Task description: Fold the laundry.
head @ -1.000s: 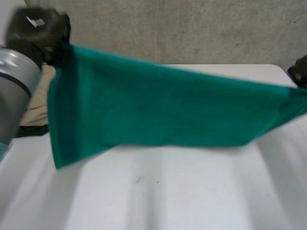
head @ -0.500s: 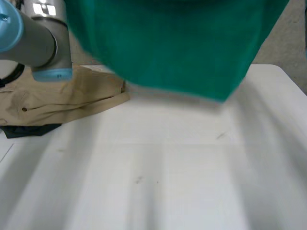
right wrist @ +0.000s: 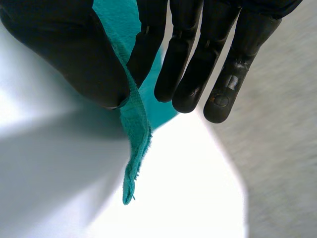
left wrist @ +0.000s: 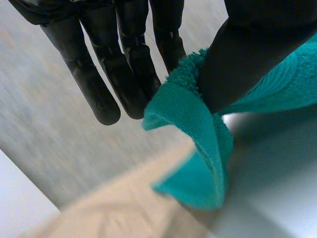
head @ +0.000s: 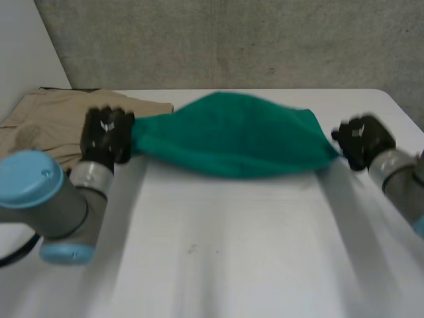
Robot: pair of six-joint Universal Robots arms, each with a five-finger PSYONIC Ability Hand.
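Green terry towel (head: 232, 142) hangs stretched between the two hands over the far half of the white counter (head: 232, 258), its upper edge bulging up in the middle and its lower edge sagging towards the surface. Whether that lower edge touches the counter cannot be told.

At the towel's left end, the left hand (head: 106, 136) grasps a corner. In the left wrist view the thumb (left wrist: 247, 54) presses the folded cloth against the fingers (left wrist: 133, 79), which are nearly straight, and a short flap of towel droops below the pinch.

At the towel's right end, the right hand (head: 358, 140) holds the opposite corner. In the right wrist view the cloth runs between the thumb (right wrist: 74, 59) and the nearest of the straight fingers (right wrist: 190, 64), and a thin, frayed edge hangs down past the thumb towards the counter.

Both hands sit at about the same height, well apart, one near each side of the counter.

Beyond the left hand, a beige garment (head: 46, 122) lies flat on the counter's far left corner, just beside the towel's left end. The left arm (head: 40, 199), grey with a light-blue cap, reaches in from the near left, and the right arm (head: 401, 179) comes in from the right edge. A grey concrete wall (head: 232, 40) stands behind the counter.
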